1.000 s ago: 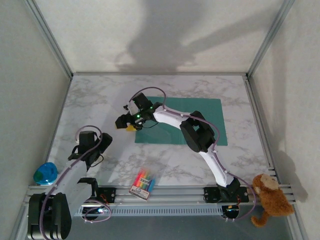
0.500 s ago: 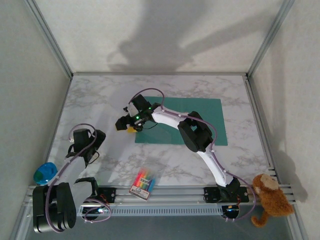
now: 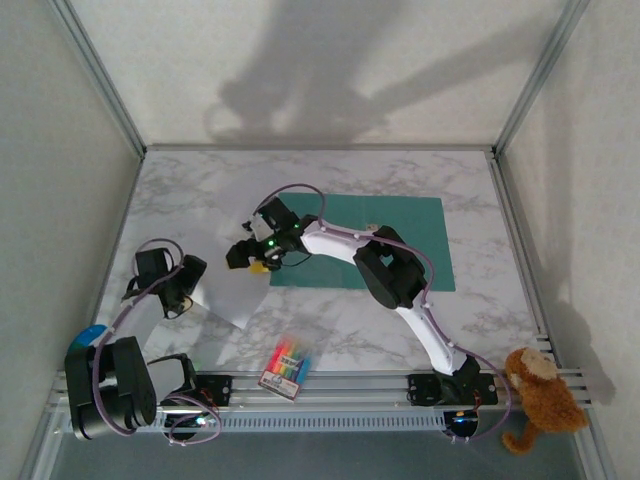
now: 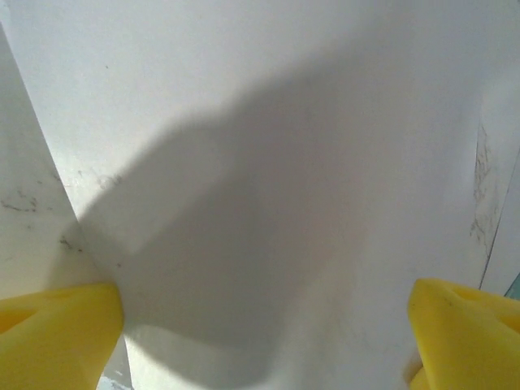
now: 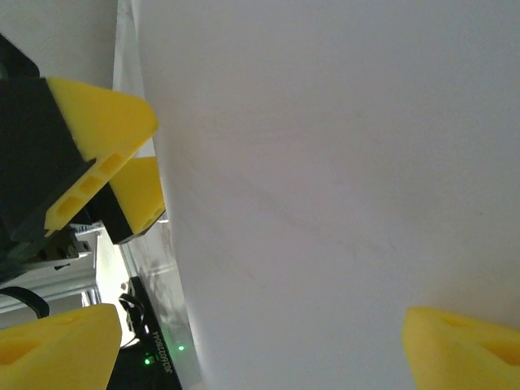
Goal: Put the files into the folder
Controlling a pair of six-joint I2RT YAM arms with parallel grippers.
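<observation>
The files [image 3: 222,292] are white sheets lying on the marble table to the left of the folder [image 3: 400,245], a flat teal rectangle lying closed. My left gripper [image 3: 182,288] hangs over the sheets' left edge. In its wrist view the paper [image 4: 268,162] spans the gap between the open yellow fingertips [image 4: 57,333] of that gripper [image 4: 264,325]. My right gripper [image 3: 250,258] is over the sheets' right edge, by the folder's left edge. In its wrist view this gripper [image 5: 260,341] stands open over the white paper [image 5: 325,162], with the left gripper's yellow fingers [image 5: 93,154] beyond.
A packet of coloured pens [image 3: 286,365] lies near the front rail. A blue object [image 3: 88,338] sits at the front left, and a brown plush monkey [image 3: 540,395] at the front right. Metal frame posts and grey walls enclose the table.
The left arm has swung left and back, and more of the white sheets now shows. The right gripper has drifted slightly nearer. Both grippers stayed open.
</observation>
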